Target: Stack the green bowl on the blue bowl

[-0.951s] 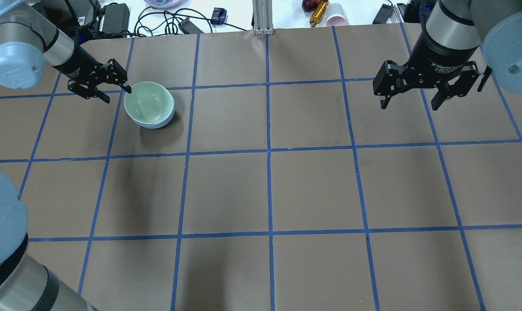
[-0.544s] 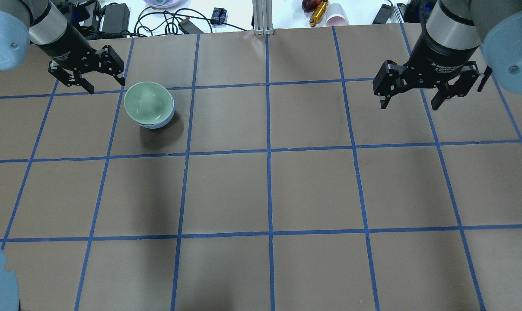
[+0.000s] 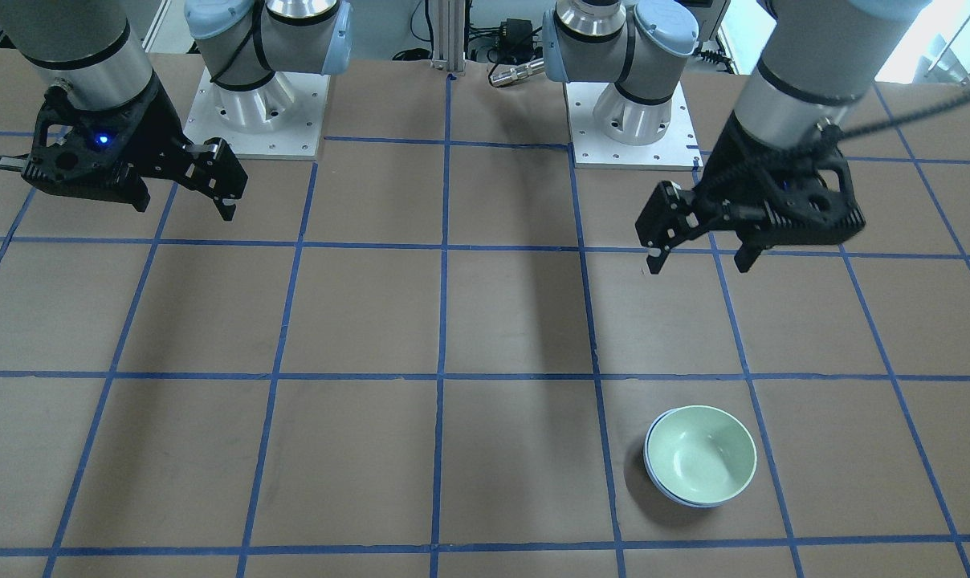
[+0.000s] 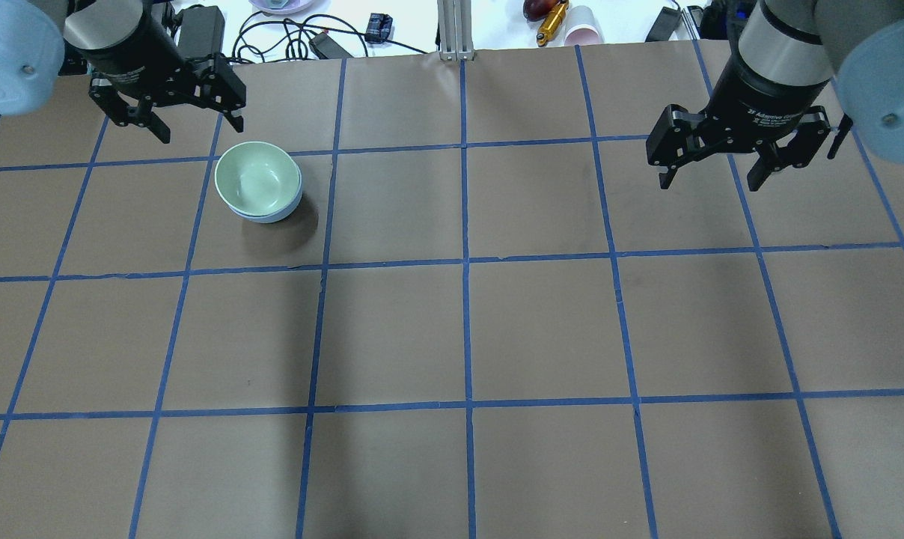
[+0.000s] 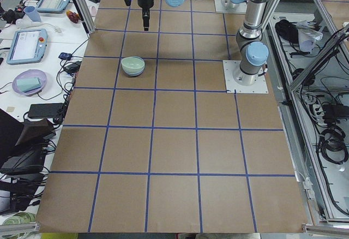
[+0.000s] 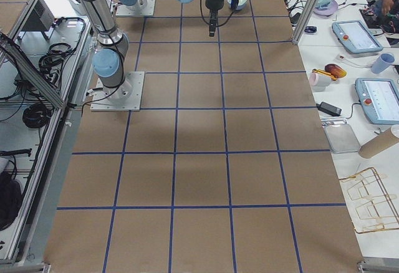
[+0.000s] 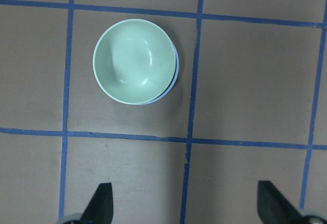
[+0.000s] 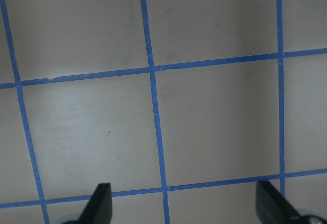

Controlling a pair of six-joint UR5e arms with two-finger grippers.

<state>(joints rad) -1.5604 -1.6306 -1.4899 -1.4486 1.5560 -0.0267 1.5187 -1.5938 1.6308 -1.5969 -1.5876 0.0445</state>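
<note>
The surface, brown paper taped into a blue grid, gives both arms wide room. The squares between them and towards the robot show only paper, and the cables lie past the far edge, off the paper.

The left hand hangs over the far left, just beyond the bowls on their far side. Its jaws are spread wide and it grips nothing. Its wrist view looks straight down on the stack, with both fingertips low in the frame and apart from the rim. That fits a hand that has let go and has no reason to touch the stack again. The right hand hovers over the far right, also wide open and empty, well apart from the bowls. Its wrist view shows grid lines and paper alone, so it seems parked out of the way.

The green bowl sits upright, nested in the blue bowl. It is slightly off centre, so only a thin blue crescent shows on the near right side. The stack looks done. It stands within one square, near that square's far left corner and a full row in from the far edge, so I see little risk of it going over
</note>
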